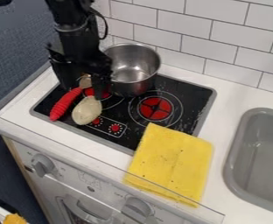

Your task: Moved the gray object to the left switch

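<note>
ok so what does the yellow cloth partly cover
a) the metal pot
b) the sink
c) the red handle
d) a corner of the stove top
d: the yellow cloth lies over the near right corner of the black stove top.

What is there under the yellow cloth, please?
The cloth lies partly over the stove and partly on the white counter. It hides one corner of the stove. Whether anything else is beneath it cannot be seen.

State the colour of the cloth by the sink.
Yellow; the cloth shows best in the camera view.
</note>
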Robot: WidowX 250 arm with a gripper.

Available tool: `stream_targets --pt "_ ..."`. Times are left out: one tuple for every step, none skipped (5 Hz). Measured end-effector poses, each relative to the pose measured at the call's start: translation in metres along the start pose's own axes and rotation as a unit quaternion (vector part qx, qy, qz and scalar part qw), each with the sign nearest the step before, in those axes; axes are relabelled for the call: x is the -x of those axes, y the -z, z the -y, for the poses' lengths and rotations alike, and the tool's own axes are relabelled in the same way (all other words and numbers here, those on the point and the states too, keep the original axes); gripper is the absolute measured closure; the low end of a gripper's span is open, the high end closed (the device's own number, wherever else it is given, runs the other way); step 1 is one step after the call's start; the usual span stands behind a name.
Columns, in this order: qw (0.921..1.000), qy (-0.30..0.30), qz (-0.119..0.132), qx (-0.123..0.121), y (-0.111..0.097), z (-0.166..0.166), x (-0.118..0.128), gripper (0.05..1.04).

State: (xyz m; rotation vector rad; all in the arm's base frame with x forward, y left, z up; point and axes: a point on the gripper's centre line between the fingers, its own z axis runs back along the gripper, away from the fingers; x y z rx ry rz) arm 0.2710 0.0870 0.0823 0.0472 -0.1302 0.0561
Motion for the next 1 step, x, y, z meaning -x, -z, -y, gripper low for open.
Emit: stream_targets --pt "0.9997 -0.012 -0.012 -0.015 0.0043 0.0056 -0.0020 0.081"
